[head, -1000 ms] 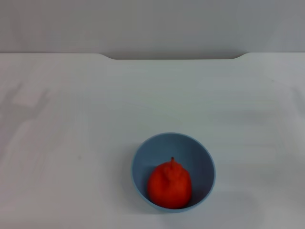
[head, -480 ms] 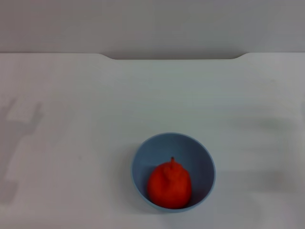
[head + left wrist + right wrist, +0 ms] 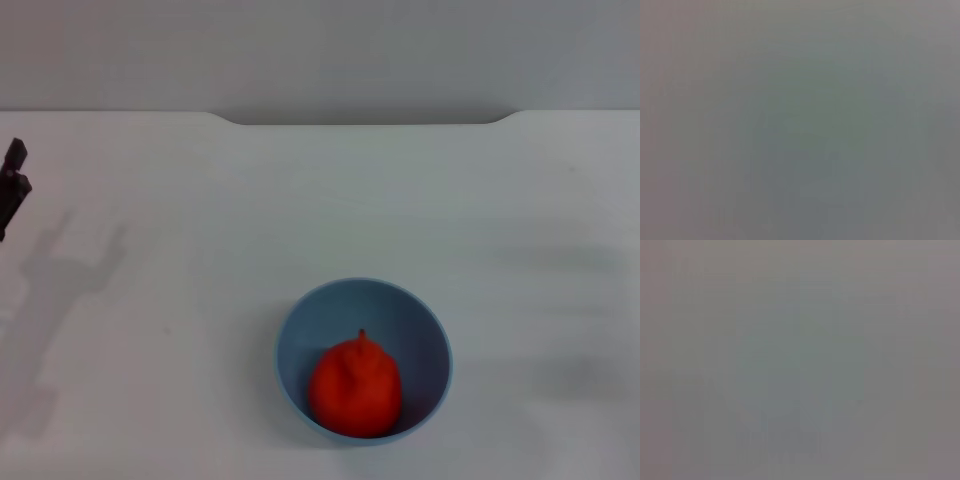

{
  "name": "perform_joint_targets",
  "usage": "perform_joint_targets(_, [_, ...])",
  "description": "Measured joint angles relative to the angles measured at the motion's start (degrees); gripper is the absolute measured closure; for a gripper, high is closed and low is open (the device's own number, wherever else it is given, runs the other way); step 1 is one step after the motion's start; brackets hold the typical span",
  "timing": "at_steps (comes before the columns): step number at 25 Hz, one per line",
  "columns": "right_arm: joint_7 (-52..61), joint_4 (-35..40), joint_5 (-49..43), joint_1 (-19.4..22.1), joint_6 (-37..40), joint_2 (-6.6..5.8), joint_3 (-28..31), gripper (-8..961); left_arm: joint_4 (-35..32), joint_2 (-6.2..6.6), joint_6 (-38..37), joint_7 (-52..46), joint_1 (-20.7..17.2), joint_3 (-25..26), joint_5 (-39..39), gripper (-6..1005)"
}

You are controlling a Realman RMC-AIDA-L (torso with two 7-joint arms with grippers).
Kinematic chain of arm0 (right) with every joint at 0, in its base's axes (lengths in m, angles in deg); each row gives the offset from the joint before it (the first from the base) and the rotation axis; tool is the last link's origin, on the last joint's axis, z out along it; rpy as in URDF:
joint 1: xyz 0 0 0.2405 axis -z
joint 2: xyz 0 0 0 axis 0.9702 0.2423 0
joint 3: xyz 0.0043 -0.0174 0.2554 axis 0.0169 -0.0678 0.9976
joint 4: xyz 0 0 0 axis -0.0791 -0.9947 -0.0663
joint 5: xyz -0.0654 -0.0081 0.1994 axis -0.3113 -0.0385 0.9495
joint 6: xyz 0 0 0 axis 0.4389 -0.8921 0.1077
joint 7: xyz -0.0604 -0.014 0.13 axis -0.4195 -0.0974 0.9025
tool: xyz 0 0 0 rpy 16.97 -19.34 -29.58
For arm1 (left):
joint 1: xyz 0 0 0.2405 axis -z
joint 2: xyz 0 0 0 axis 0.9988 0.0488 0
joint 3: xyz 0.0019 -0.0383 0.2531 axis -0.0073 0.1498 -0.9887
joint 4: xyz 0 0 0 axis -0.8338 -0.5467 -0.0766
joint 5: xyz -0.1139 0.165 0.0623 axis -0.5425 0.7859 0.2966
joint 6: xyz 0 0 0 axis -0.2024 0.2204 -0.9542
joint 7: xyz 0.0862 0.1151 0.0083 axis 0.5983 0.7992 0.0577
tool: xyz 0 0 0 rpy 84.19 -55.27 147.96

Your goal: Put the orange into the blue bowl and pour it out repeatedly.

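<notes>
The orange (image 3: 355, 392) lies inside the blue bowl (image 3: 300, 330), which stands upright on the white table near the front, a little right of the middle. Its stem nub points up. The tip of my left gripper (image 3: 12, 185) shows as a dark piece at the far left edge of the head view, well away from the bowl; its shadow falls on the table beside it. My right gripper is out of view. Both wrist views show only a blank grey field.
The white table (image 3: 320, 200) runs back to a far edge with a notched grey strip (image 3: 360, 118) behind it. Nothing else stands on the table.
My left gripper's tip has come into view at the left edge, and its shadow has shifted right on the table. The bowl and the orange have not moved.
</notes>
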Motion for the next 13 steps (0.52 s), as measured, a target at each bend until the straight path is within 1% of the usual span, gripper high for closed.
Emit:
perform_joint_targets(4, [0.2, 0.2, 0.0, 0.1, -0.1, 0.04, 0.3, 454, 1.6, 0.0, 0.0, -0.9, 0.0, -0.3, 0.1, 227])
perform_joint_targets(8, [0.3, 0.1, 0.0, 0.1, -0.2, 0.04, 0.6, 454, 1.9, 0.0, 0.5, -1.7, 0.0, -1.4, 0.2, 227])
perform_joint_targets(13, [0.4, -0.2, 0.0, 0.5, 0.0, 0.09, 0.6, 454, 1.9, 0.0, 0.6, -1.8, 0.0, -1.5, 0.2, 227])
